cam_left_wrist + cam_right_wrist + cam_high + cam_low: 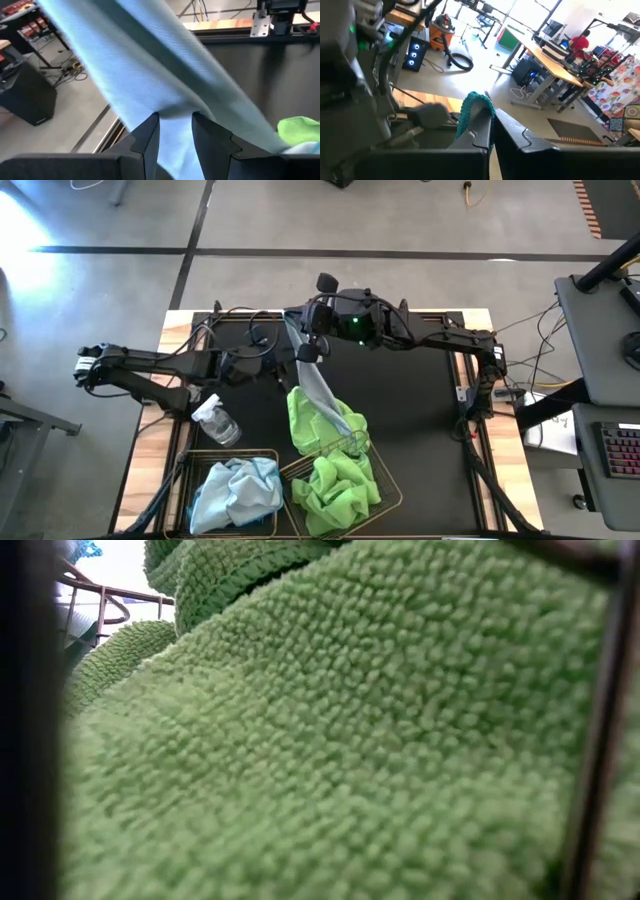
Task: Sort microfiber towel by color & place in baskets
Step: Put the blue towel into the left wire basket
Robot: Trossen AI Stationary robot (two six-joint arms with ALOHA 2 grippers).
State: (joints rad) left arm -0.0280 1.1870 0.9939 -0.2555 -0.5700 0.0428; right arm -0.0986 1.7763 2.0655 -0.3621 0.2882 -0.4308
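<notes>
Only the right (490, 127) gripper pinches our lifted pale blue towel (318, 385); next we carry it to the blue-filled basket (232, 455).

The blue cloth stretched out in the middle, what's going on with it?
Only the right gripper holds the pale blue towel above the black mat: the left gripper is open beside it, the right gripper pinches an edge. Its lower end drapes over a lime green towel lying on the mat. The left basket already holds a blue towel, the right basket a green towel. A spray bottle stands nearby.
</notes>
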